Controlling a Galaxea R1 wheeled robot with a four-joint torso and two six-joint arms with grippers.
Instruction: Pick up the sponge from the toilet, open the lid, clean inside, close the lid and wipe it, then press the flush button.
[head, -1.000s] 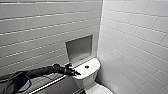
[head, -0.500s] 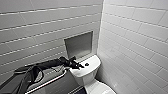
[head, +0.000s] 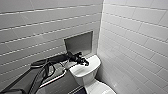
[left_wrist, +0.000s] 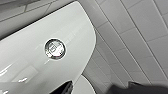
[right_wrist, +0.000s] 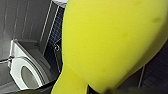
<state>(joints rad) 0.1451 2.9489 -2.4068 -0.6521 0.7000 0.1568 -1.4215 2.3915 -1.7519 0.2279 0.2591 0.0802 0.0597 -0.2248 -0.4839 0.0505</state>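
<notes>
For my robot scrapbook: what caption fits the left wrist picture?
Round silvery flush button set in the glossy white ceramic toilet tank top, beside a tiled wall.

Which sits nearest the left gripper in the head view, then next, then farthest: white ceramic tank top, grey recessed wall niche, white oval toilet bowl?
1. White ceramic tank top: directly under the left gripper.
2. Grey recessed wall niche: just behind, on the back wall.
3. White oval toilet bowl: lower, in front of the tank.

toilet (head: 85, 72): bowl cut off at the near edge in the head view.
flush button (left_wrist: 55, 48): markings too blurred to read.
sponge (right_wrist: 112, 42): cut off on several sides.
left end effector (head: 85, 63): dark blur, shape unclear.
</notes>
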